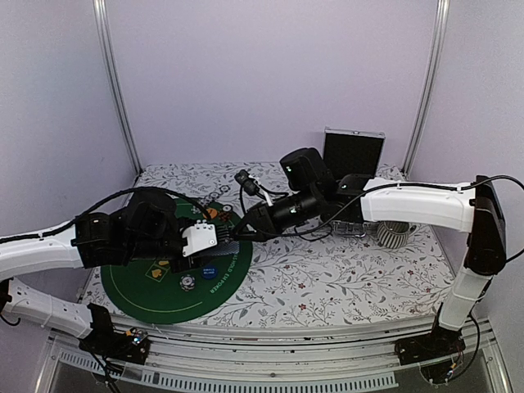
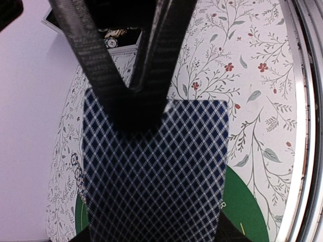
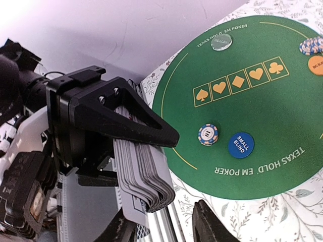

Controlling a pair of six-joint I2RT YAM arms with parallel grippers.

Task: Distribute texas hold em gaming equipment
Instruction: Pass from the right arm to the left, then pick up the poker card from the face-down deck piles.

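On the mat by the left edge lie chips and discs; left gripper clamps the undealt deck, right gripper closing, empty.

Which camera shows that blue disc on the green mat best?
The right wrist view: the blue disc lies unobstructed, its SMALL BLIND lettering readable. The top external view shows it only as a small blue dot. The left wrist view lacks it, showing mostly a playing card.
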